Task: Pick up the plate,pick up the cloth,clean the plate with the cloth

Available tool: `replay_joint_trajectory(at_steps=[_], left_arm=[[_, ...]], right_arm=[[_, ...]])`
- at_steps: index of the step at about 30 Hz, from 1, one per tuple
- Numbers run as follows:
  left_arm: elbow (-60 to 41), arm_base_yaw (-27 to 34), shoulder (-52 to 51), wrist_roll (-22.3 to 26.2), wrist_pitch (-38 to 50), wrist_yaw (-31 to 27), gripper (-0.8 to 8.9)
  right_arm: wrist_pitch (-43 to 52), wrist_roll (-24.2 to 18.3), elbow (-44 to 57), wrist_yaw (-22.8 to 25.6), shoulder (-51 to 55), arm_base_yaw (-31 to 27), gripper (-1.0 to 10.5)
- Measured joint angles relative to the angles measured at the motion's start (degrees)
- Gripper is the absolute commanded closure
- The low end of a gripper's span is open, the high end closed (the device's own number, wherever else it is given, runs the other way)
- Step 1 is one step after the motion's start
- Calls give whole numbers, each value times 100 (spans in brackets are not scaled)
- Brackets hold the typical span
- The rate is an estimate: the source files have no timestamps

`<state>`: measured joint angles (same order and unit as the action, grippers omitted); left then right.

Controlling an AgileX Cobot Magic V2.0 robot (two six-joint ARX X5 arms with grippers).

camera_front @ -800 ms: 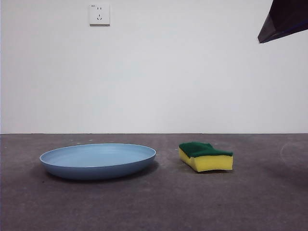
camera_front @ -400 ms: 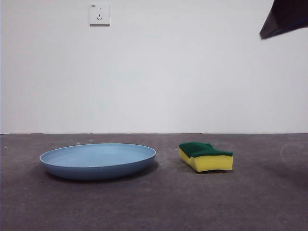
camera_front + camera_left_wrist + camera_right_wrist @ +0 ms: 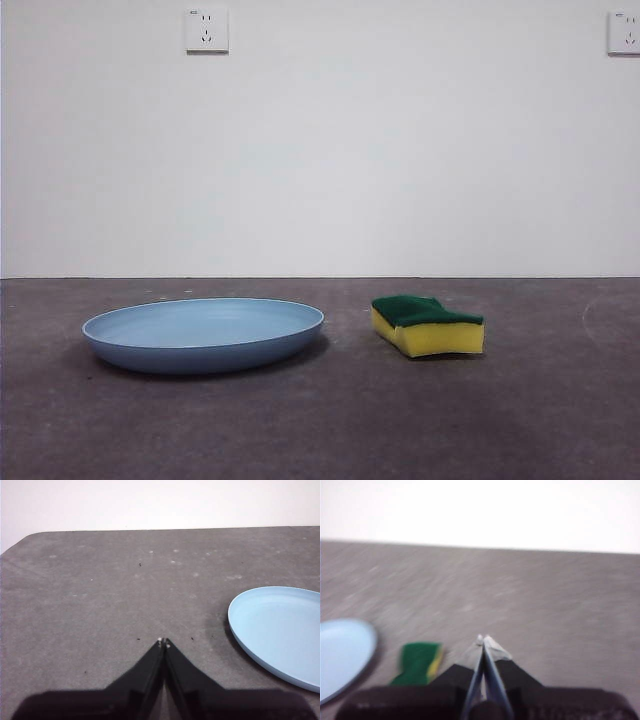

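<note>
The light-blue plate (image 3: 204, 333) lies flat on the grey table at the left of the front view. The cloth, a yellow sponge with a dark green top (image 3: 428, 324), lies to its right, apart from it. Neither gripper shows in the front view. In the left wrist view my left gripper (image 3: 163, 641) is shut and empty above bare table, with the plate (image 3: 280, 630) off to one side. In the blurred right wrist view my right gripper (image 3: 483, 640) is shut and empty, with the sponge (image 3: 418, 662) and the plate's edge (image 3: 342, 652) beside it.
A white wall stands behind the table, with a socket (image 3: 207, 30) at upper left and another socket (image 3: 624, 32) at upper right. The table's rounded far corner (image 3: 30, 536) shows in the left wrist view.
The black arm tip at the front view's top right corner has moved up and out of view, uncovering the right wall socket. The plate and sponge have not moved.
</note>
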<state>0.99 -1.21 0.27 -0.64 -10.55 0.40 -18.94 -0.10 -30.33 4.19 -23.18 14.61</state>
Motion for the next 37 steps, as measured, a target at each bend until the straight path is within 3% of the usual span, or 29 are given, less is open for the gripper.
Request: replay_joint_trajectory(at_steps=[7, 15, 20, 37], left_arm=[[0, 0, 0, 0, 0, 0, 816], [0, 0, 0, 2, 0, 0, 816], [0, 0, 0, 0, 0, 0, 816], [0, 0, 0, 0, 0, -2, 816]], right_arm=[[136, -197, 820, -111, 896, -776, 946], [957, -229, 2146, -122, 1690, -820, 946], [999, -184, 2612, -122, 2031, -820, 946], [892, 59, 2938, -275, 2157, -820, 946]])
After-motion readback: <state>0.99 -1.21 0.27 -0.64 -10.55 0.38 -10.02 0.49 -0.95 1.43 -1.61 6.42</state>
